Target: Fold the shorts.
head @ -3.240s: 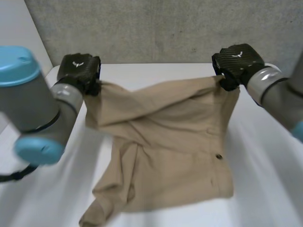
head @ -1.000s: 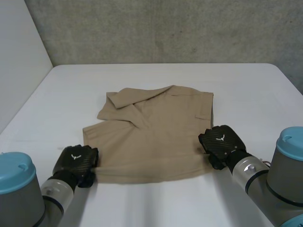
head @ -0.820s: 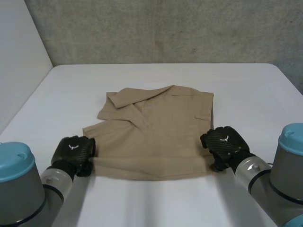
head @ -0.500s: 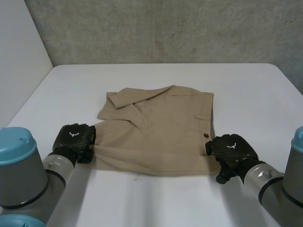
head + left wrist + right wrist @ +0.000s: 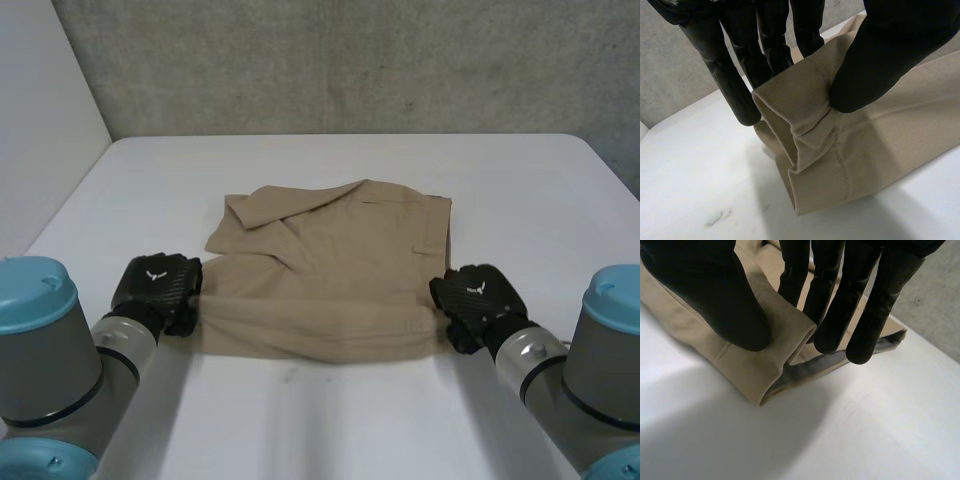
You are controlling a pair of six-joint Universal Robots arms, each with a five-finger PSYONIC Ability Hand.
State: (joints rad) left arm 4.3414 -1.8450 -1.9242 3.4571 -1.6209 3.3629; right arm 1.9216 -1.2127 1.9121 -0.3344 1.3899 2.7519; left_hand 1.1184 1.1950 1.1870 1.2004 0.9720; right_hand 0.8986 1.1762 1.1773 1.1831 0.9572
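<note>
Shorts (image 5: pixel 330 270) were pinched at both near corners. Left hand (image 5: pixel 158 290) had thumb against fingers (image 5: pixel 735 85) on the doubled hem at its corner, and right hand (image 5: pixel 475 300) pinched the opposite corner the same way. Near edge curled over in a roll between them. Rest lay flat mid-surface (image 5: pixel 300 420), one far corner flopped over. Cloth looked like light, soft twill with stiffer stitched hems. It would likely sag between grips, so hold the seamed corners and keep them taut.

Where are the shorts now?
In the head view the shorts lie on the middle of the white table, the left hand and right hand pinching the two ends of their near edge.
</note>
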